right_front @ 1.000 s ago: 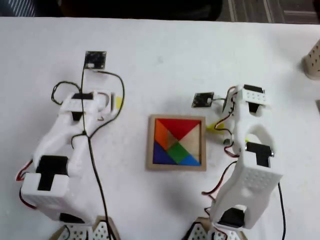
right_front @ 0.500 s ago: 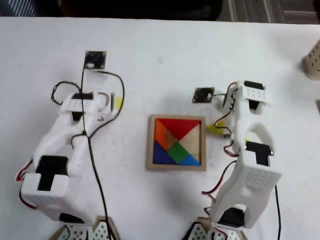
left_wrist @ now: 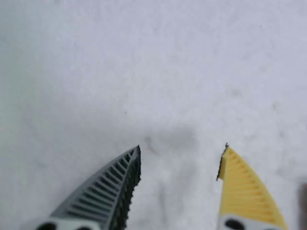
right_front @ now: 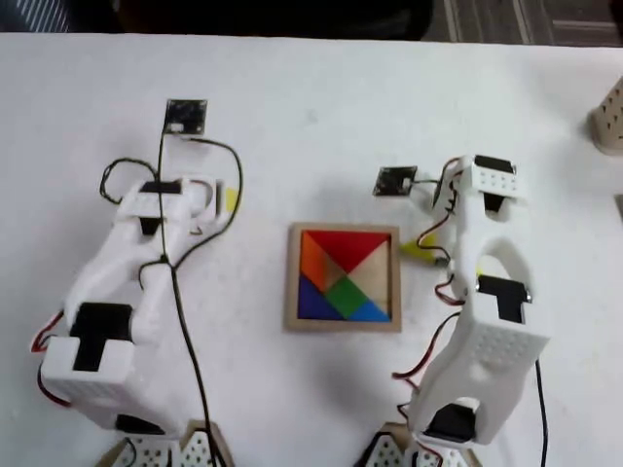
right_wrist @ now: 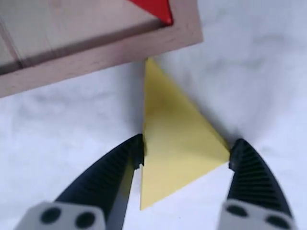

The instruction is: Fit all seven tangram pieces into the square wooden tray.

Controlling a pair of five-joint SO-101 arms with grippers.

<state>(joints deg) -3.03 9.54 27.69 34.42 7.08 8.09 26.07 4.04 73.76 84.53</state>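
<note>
My right hand [right_wrist: 187, 148] pinches the wide end of the yellow triangle [right_wrist: 172, 129], one finger pressed to each side of it. The triangle lies flat on the surface [right_wrist: 268, 72], pointing away from my hand, its far tip touching the tray [right_wrist: 96, 57] rim near the corner holding a red piece [right_wrist: 156, 9]. My left hand [left_wrist: 180, 148] hangs spread over bare surface, well apart on the tray's other side.
</note>
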